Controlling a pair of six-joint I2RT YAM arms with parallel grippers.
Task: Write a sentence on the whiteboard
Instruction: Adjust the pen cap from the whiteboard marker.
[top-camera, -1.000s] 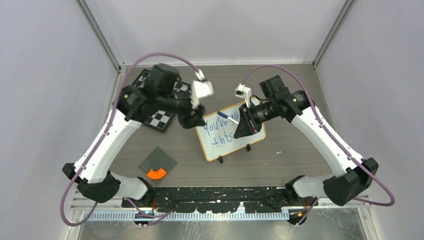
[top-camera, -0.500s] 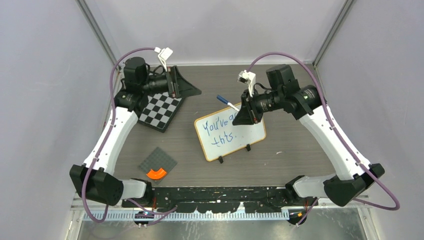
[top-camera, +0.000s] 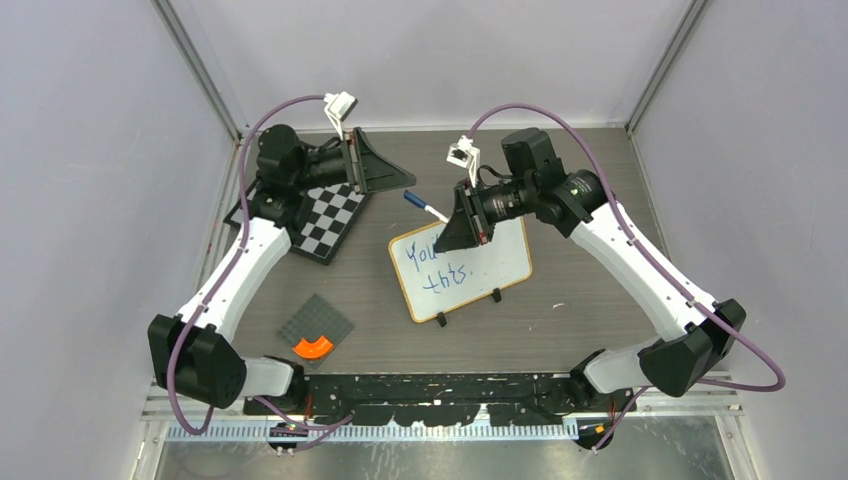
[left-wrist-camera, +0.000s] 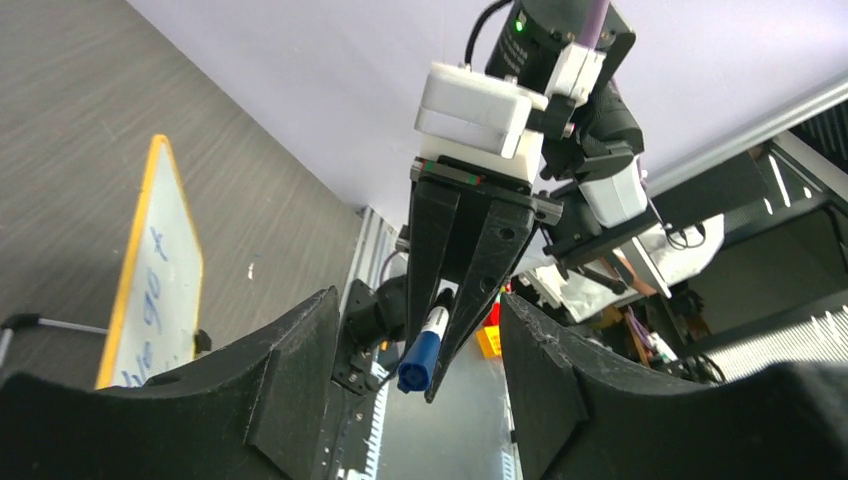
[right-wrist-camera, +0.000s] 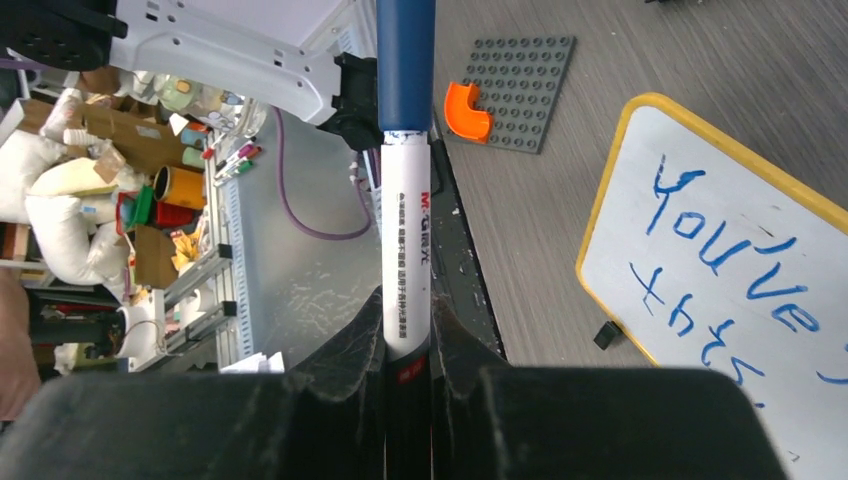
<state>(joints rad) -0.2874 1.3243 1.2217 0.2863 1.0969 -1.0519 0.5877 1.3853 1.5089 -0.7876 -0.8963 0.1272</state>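
The whiteboard (top-camera: 470, 268), wood-framed with two black clip feet, lies mid-table and carries blue handwriting. It also shows in the right wrist view (right-wrist-camera: 730, 290) and edge-on in the left wrist view (left-wrist-camera: 160, 290). My right gripper (top-camera: 450, 222) is shut on a white marker (right-wrist-camera: 407, 250) with a blue end (top-camera: 413, 199). It holds the marker in the air over the board's far left corner, blue end toward the left arm. My left gripper (top-camera: 397, 180) is open and empty, raised above the chessboard and facing the marker (left-wrist-camera: 420, 360).
A black-and-white chessboard (top-camera: 325, 225) lies at the far left under the left arm. A grey studded plate (top-camera: 315, 325) with an orange curved piece (top-camera: 313, 347) sits near the front left. The enclosure walls stand close on both sides.
My left arm rose and swung toward the far side, above the chessboard. My right gripper lifted the marker a little higher and carried it left, toward the left gripper.
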